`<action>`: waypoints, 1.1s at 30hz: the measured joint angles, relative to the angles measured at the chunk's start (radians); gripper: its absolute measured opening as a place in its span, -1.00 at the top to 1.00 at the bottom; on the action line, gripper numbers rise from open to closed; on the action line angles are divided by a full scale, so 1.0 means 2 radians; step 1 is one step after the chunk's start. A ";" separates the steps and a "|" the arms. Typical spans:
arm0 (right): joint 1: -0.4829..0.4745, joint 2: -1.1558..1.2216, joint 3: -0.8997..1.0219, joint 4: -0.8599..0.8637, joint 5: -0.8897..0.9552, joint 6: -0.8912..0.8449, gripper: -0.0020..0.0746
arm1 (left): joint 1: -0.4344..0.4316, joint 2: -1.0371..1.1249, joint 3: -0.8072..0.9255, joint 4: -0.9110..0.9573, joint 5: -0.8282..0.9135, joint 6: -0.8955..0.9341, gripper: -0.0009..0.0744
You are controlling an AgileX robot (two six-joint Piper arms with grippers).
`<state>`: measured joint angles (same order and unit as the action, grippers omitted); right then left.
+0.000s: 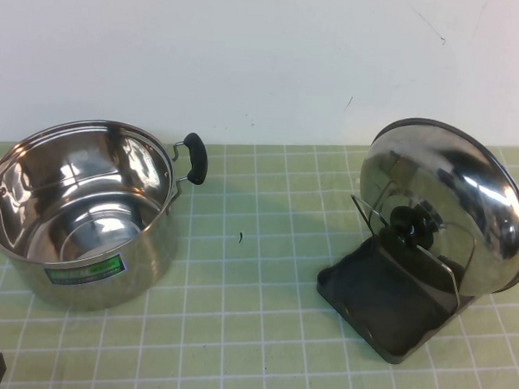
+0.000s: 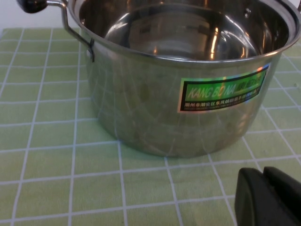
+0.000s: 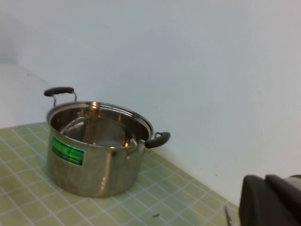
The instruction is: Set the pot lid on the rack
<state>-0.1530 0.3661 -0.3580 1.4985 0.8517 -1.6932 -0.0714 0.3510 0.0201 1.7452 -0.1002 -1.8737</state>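
The pot lid [image 1: 453, 199] stands on edge in the rack [image 1: 384, 308], on the right side of the bench [image 1: 253, 332]. Its domed steel outside faces the camera and its black knob [image 1: 411, 225] sits behind one of the upright silver wire loops [image 1: 412, 253]. The lid leans back against the wires, its lower rim down in the dark grey tray.

Well apart, on the left of the bench, stands the deep steel pot [image 1: 78, 212], open, with a black side handle [image 1: 195, 157] turned toward the rack. A green label [image 2: 223, 92] on its wall reads "KANG BO NA" in pale letters, with a line of smaller characters beneath that is too fine to read. The bench wears a green mat crossed by pale grid lines.

The left hand [image 2: 268, 197] is low at the near left corner of the bench, just in front of the pot; only a dark part of it shows, and it is pressed together. The right hand [image 3: 270, 200] is out of the high view; its own camera shows a dark edge of it, looking across at the pot, and it is pressed together too.
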 joint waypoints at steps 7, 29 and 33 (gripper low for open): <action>0.001 -0.023 0.040 -0.037 -0.141 0.006 0.95 | 0.000 0.000 0.000 0.000 0.000 0.000 0.98; 0.002 -0.189 0.191 -0.825 -0.331 0.843 0.95 | 0.000 0.000 0.000 -0.001 0.000 -0.002 0.98; 0.008 -0.189 0.193 -0.792 -0.327 0.799 0.95 | 0.000 0.000 0.000 -0.001 0.000 0.000 0.98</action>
<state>-0.1380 -0.0124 0.0271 -0.0849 0.1973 -0.0959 -0.0714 0.3510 0.0201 1.7429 -0.1002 -1.8734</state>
